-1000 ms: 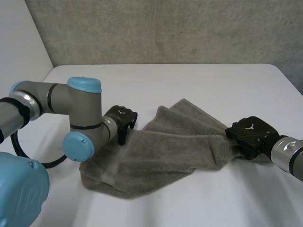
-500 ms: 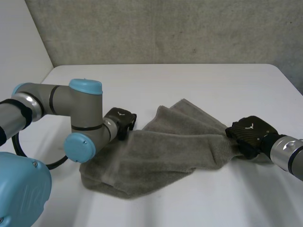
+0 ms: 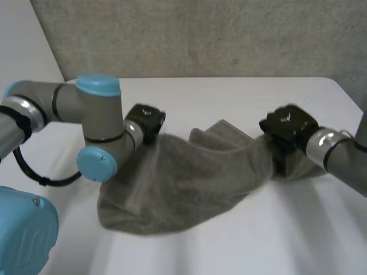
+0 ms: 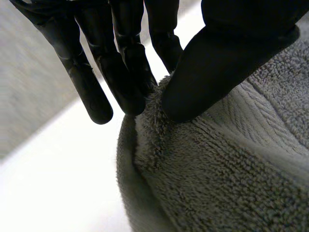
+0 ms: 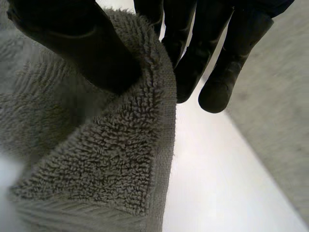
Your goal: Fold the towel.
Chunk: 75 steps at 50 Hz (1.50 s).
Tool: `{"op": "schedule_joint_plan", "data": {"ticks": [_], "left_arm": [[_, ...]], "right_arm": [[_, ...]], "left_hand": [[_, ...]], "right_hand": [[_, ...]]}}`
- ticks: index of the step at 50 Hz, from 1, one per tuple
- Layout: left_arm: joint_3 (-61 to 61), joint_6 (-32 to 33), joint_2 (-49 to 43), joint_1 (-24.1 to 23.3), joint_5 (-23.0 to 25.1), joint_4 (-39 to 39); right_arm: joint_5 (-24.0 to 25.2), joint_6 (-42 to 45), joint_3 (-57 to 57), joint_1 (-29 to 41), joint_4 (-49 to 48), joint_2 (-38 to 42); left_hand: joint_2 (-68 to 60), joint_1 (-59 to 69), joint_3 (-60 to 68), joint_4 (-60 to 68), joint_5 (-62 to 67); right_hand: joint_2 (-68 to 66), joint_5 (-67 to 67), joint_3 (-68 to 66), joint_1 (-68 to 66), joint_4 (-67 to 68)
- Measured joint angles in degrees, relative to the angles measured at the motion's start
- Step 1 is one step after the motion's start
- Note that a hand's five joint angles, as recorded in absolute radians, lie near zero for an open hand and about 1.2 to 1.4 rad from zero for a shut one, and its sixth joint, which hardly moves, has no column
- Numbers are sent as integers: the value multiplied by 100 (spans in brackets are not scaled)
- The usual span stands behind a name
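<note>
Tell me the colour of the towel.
The towel is plain grey, best seen in the left wrist view.

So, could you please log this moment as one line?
left hand: pinching towel edge | right hand: pinching towel corner | towel: sagging between hands, bottom on table

A grey towel (image 3: 189, 183) hangs stretched between the left hand (image 3: 146, 119) and the right hand (image 3: 287, 129), its lower edge resting on the white table (image 3: 229, 97).
</note>
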State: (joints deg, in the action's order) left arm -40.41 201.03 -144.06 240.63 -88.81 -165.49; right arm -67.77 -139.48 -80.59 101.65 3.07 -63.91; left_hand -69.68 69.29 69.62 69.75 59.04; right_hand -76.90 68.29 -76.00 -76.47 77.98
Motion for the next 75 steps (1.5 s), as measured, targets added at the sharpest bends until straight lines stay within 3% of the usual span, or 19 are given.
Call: {"op": "schedule_joint_plan", "data": {"ticks": [8, 16, 23, 32, 39, 49, 52, 54, 56, 60, 72, 75], "left_arm": [[1327, -115, -4, 73, -214, -566], [2456, -876, 281, 357, -971, -1550], [2277, -1614, 715, 617, -1135, -1577], [494, -2042, 1349, 900, -878, -769], [-1828, -2023, 1918, 1008, -491, -978], [-4485, -1715, 2568, 1120, -205, -2025], [-4788, -1542, 2673, 1213, -200, -2199], [-4942, -1430, 2752, 1316, -201, -2278], [-5010, -1378, 2797, 1385, -203, -2305], [-5066, -1330, 2850, 1490, -203, -2318], [-5053, -1348, 2849, 1510, -199, -2312], [-5066, -1349, 2848, 1506, -195, -2309]], "right_arm": [[-579, -497, 1828, 303, -312, 499], [-1758, -1367, 3452, 431, -1645, 596], [-1635, -1691, 3632, 448, -1460, 418], [-358, -1486, 3130, 470, 137, 444], [-48, -421, 1629, 437, 572, 588], [-84, 108, -184, 391, 32, 710], [-154, 88, -524, 384, -221, 699], [-284, 51, -773, 375, -414, 664], [-402, 11, -918, 362, -532, 626], [-638, -191, -1166, 297, -778, 499], [-773, -968, -1461, 21, -1190, 212], [-744, -956, -1434, 11, -1174, 181]], "left_hand": [[-1, 0, 2, 1, 0], [-2, 0, 2, 2, 0], [-7, 0, 3, 2, 0], [-7, 0, 3, 3, 0], [-8, 0, 3, 3, 0], [-8, 0, 3, 3, 0], [-8, 0, 4, 3, 0], [-8, 0, 4, 3, 0], [-8, 0, 4, 3, 0], [-8, 0, 4, 3, 0], [-8, 0, 4, 3, 0], [-8, 0, 4, 3, 0]], "right_hand": [[0, 0, 0, 0, 0], [0, 0, 0, 0, 0], [0, 0, 0, 0, 1], [0, 0, 0, -1, 1], [0, 0, 0, -1, 0], [132, -247, 104, 113, -220], [1051, -1198, 946, 1049, -1135], [2539, -2739, 2445, 2532, -2621], [3278, -3475, 3146, 3274, -3320], [3739, -4138, 3762, 3820, -3963], [3741, -4056, 3809, 3877, -4030], [2613, -2761, 2600, 2535, -2803]]}}
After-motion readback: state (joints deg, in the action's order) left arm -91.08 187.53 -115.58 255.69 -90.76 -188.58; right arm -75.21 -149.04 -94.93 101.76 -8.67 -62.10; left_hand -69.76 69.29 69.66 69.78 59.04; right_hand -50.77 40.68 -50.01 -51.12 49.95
